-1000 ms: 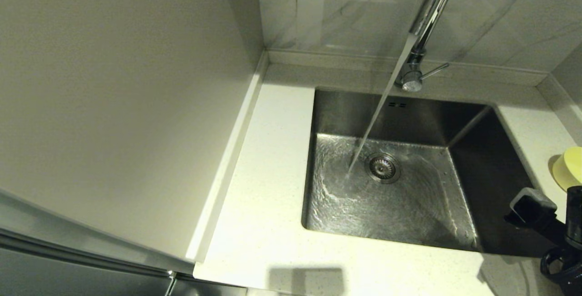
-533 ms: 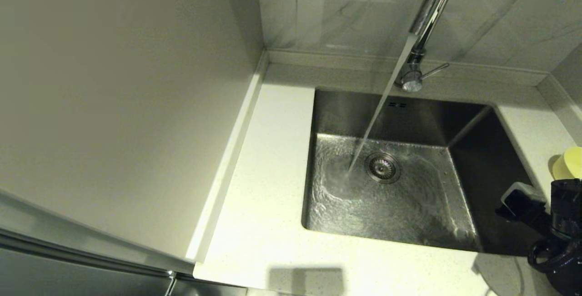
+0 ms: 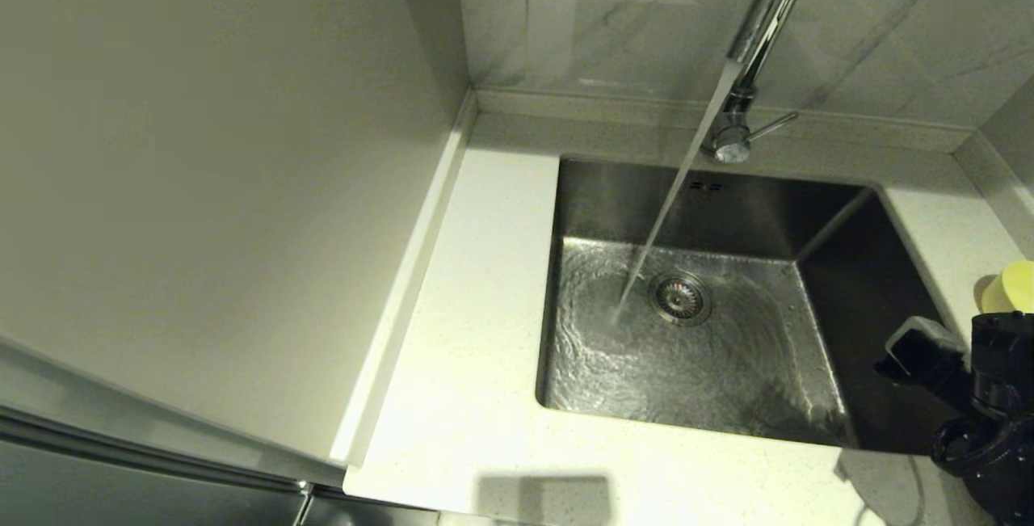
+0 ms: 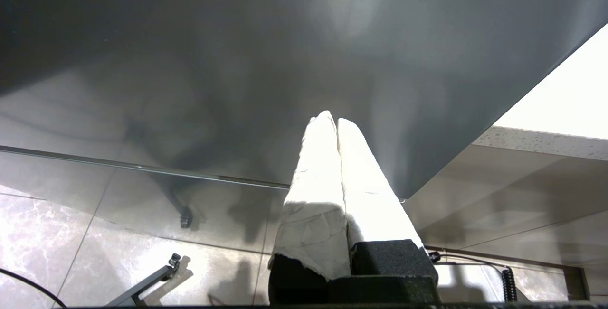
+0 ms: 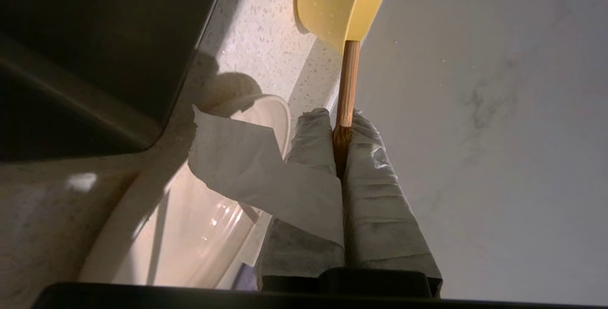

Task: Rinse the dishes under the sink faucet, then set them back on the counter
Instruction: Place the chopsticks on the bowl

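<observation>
My right gripper is shut on a wooden chopstick, whose far end points at the pale yellow bowl. Only one stick shows. The cream-white plate lies on the speckled counter just beside the gripper. In the head view my right arm hangs over the counter right of the sink, partly covering the bowl. The chrome faucet runs a stream of water into the sink. My left gripper is shut and empty, parked low beside a cabinet.
The steel sink has a round drain strainer and rippling water on its floor. A tall cabinet panel stands on the left. Bare counter lies between cabinet and sink.
My right arm has shifted a little to the left and farther from me, covering more of the yellow bowl. Water keeps running; nothing else has moved.
</observation>
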